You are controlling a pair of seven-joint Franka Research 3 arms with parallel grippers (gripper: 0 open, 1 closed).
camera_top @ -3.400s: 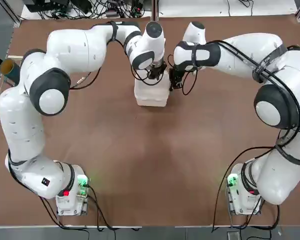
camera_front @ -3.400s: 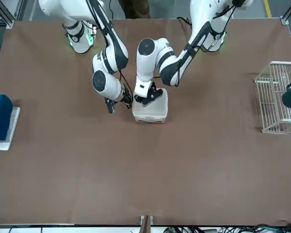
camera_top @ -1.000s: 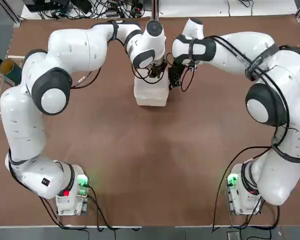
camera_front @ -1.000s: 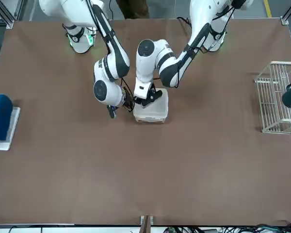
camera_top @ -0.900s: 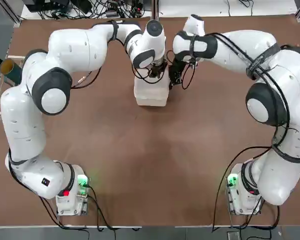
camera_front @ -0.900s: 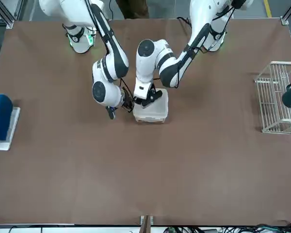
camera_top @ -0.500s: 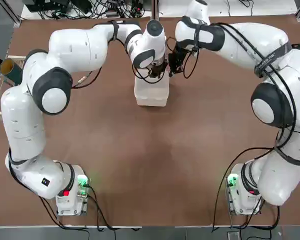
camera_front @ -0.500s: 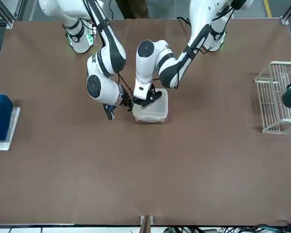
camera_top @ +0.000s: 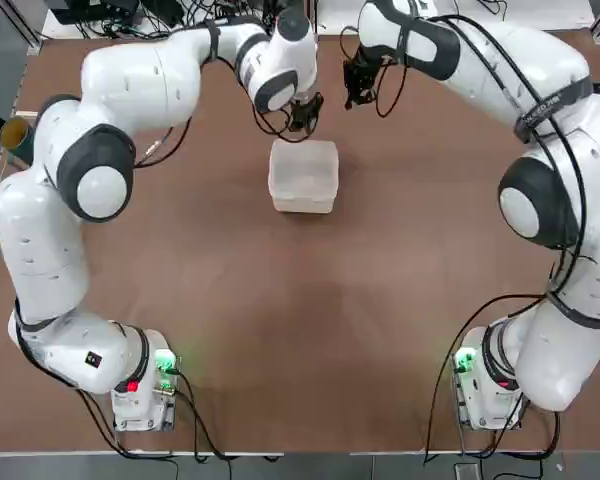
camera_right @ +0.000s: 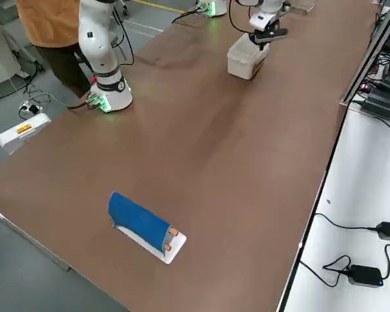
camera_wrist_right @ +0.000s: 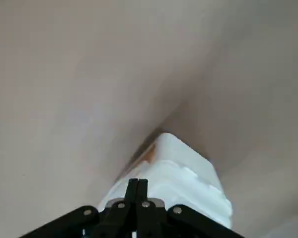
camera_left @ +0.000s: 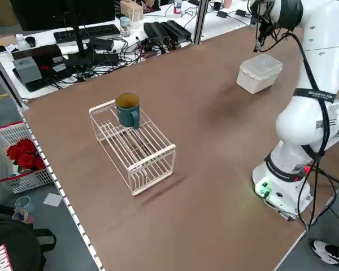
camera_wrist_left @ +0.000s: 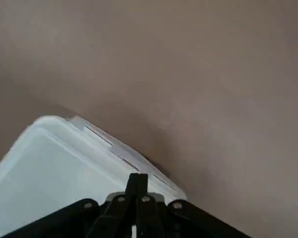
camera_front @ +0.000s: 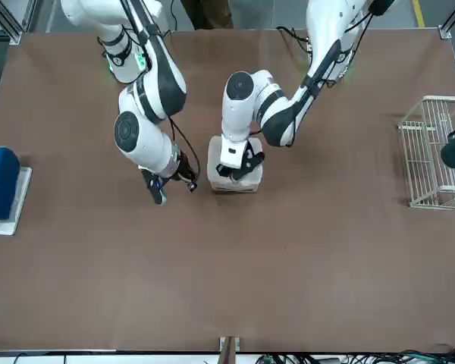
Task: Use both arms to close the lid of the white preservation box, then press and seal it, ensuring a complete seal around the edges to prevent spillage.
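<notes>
Box (camera_top: 303, 175) lidded, clear of both arms' shut, empty fingers (camera_wrist_left: 137, 184) (camera_wrist_right: 137, 187).

Bright, even light falls from above on the brown tabletop surface (camera_top: 300, 330). Shadows are soft and faint. The shiny white robot arms (camera_top: 150, 80) show small glare spots. Both wrist pictures look blurry.

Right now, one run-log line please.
lid: down on white preservation box | left fingers: shut, above box | right fingers: shut, off box
</notes>
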